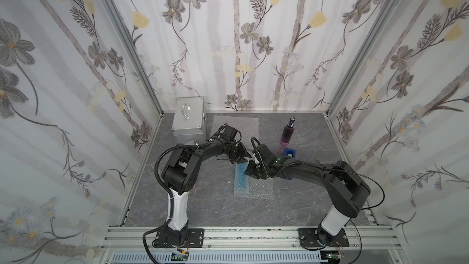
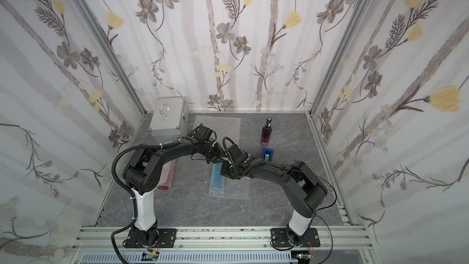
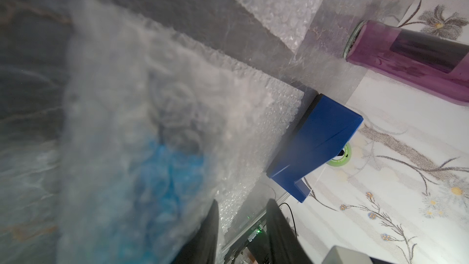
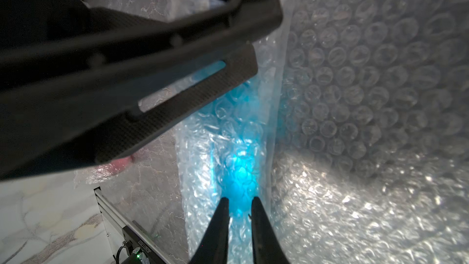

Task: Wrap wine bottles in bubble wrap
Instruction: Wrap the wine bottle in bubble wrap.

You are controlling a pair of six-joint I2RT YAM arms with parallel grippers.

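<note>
The blue wine bottle (image 1: 240,177) (image 2: 217,180) lies rolled in bubble wrap (image 1: 261,189) at mid table, glowing blue through the wrap (image 4: 238,173). My right gripper (image 4: 239,203) (image 1: 250,171) is shut on the wrap at the roll's far end. My left gripper (image 3: 242,206) (image 1: 241,158) hovers just behind that end, jaws apart with nothing between them; the roll (image 3: 142,135) blurs past one finger. The purple wine bottle (image 1: 286,133) (image 3: 411,54) stands upright at the back right. A red wine bottle in wrap (image 2: 168,176) lies behind my left arm. Another bubble wrap sheet (image 1: 245,123) lies flat at the back.
A silver metal case (image 1: 189,120) stands in the back left corner. A blue tape dispenser (image 1: 289,153) (image 3: 319,138) sits just in front of the purple bottle, close to my right arm. Patterned walls close in three sides; an aluminium rail (image 1: 241,234) runs along the front.
</note>
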